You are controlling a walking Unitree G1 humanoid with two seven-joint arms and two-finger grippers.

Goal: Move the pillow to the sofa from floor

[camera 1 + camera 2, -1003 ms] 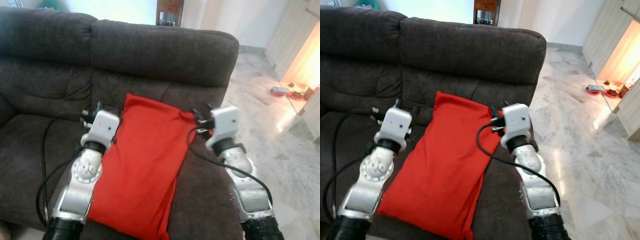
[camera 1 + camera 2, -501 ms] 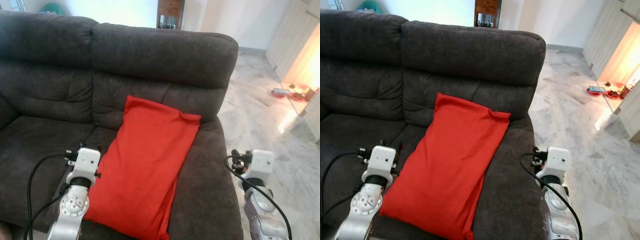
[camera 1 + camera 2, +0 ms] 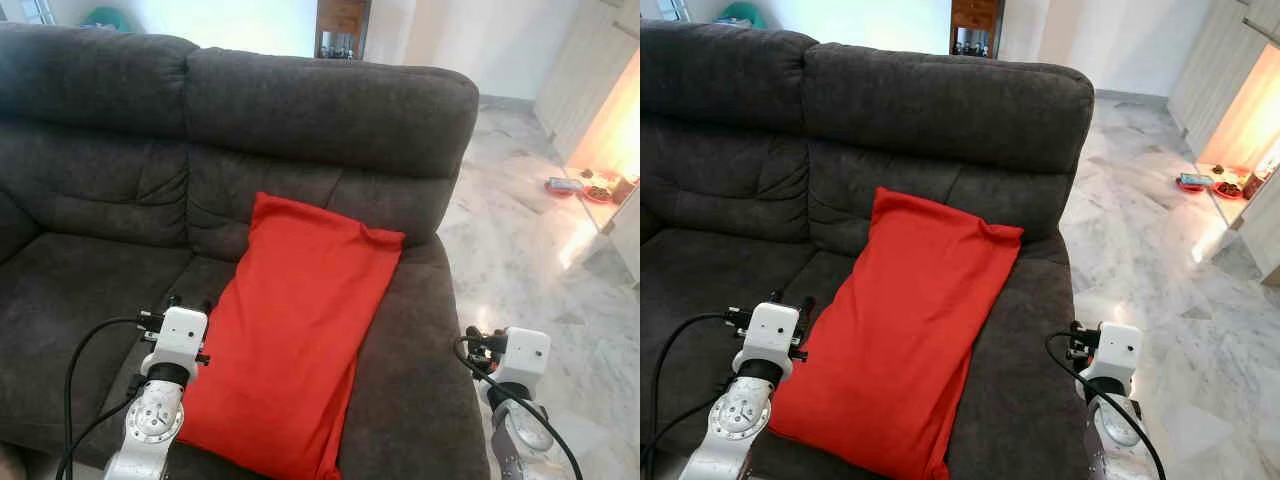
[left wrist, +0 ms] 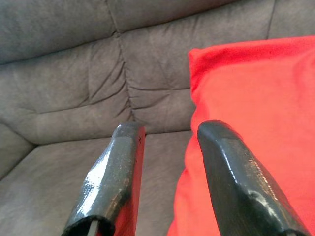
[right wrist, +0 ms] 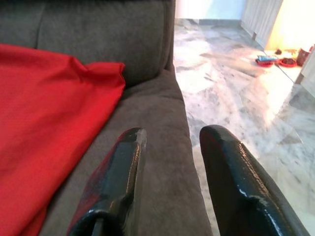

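Beside the pillow's lower left edge, the left gripper (image 4: 165,162) hovers parted and empty, the red pillow (image 3: 295,330) lies lengthwise on the sofa (image 3: 90,180), top against its backrest, and off the sofa's right end the right gripper (image 5: 170,169) gapes empty.

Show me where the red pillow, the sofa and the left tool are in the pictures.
red pillow (image 3: 295,330), left eye view, middle of the cover.
sofa (image 3: 330,110), left eye view, top of the backrest.
left tool (image 4: 170,135), left wrist view, gap between the two black fingertips.
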